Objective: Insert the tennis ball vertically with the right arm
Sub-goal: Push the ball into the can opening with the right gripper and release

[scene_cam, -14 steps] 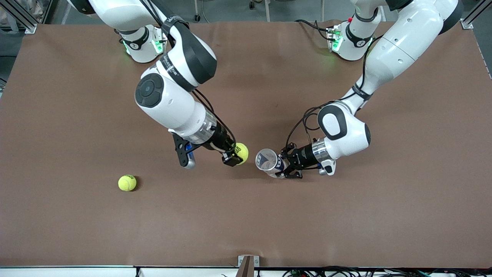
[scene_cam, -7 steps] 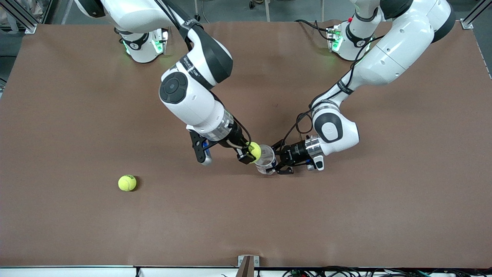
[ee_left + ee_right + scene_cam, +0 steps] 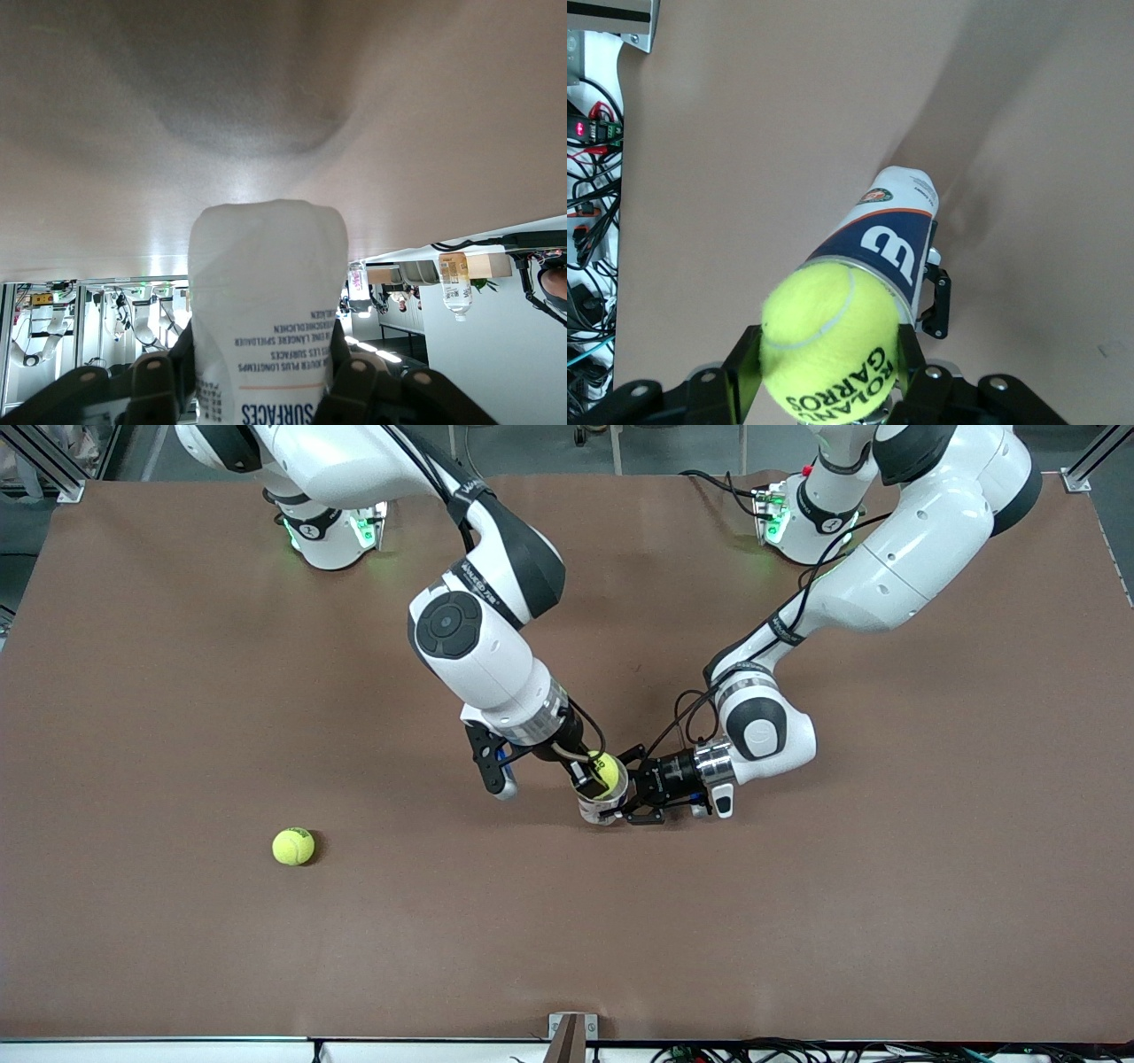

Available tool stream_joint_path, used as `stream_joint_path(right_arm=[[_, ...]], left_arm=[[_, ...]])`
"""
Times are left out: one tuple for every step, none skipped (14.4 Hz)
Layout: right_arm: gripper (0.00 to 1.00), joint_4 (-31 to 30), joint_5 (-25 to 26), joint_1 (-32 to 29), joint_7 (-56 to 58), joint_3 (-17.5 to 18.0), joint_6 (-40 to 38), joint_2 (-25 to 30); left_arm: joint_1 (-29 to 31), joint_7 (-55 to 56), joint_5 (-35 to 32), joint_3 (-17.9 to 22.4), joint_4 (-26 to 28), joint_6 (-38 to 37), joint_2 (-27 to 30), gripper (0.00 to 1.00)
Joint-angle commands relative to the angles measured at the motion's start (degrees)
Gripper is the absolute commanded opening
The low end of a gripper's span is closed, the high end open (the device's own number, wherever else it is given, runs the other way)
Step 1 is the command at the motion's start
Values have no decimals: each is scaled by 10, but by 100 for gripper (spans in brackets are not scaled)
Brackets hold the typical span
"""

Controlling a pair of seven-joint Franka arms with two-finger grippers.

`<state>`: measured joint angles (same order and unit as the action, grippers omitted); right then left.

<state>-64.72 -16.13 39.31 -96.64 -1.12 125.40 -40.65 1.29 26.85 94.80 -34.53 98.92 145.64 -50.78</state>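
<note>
A yellow tennis ball (image 3: 608, 768) (image 3: 833, 341) is clamped in my right gripper (image 3: 600, 775) (image 3: 829, 359), which is shut on it. The ball sits right at the open mouth of a white and blue ball can (image 3: 600, 809) (image 3: 881, 243). My left gripper (image 3: 631, 801) (image 3: 261, 385) is shut on that can (image 3: 266, 301), holding it above the middle of the table with the mouth turned up toward the ball. In the front view the ball and right fingers hide the can's rim.
A second tennis ball (image 3: 293, 846) lies on the brown table (image 3: 797, 921) toward the right arm's end, nearer to the front camera than the can. The left gripper's black fingers (image 3: 937, 301) show beside the can in the right wrist view.
Both arms have closed in on each other. The right gripper carried the ball to the can's mouth, and the left gripper swung the can more upright under it.
</note>
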Motion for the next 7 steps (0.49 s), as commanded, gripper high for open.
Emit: stream_joint_path(right_arm=[[16, 17, 12, 5, -18, -5, 3, -12], [41, 17, 12, 5, -19, -5, 4, -13], [71, 17, 12, 7, -19, -5, 5, -14], [98, 17, 15, 8, -19, -6, 5, -15], [100, 18, 29, 9, -18, -5, 5, -15], [100, 18, 36, 9, -18, -5, 4, -15], [100, 18, 37, 11, -19, -5, 4, -15]], left_arm=[[-1, -26, 16, -4, -12, -5, -15, 57], [-1, -28, 16, -4, -13, -5, -20, 57], [-1, -30, 16, -4, -13, -6, -21, 57], [-2, -34, 16, -4, -13, -6, -24, 58], [-2, -36, 17, -4, -14, -5, -25, 58], [-2, -36, 16, -4, -15, -6, -26, 58], [-2, -36, 16, -4, -15, -6, -27, 58]])
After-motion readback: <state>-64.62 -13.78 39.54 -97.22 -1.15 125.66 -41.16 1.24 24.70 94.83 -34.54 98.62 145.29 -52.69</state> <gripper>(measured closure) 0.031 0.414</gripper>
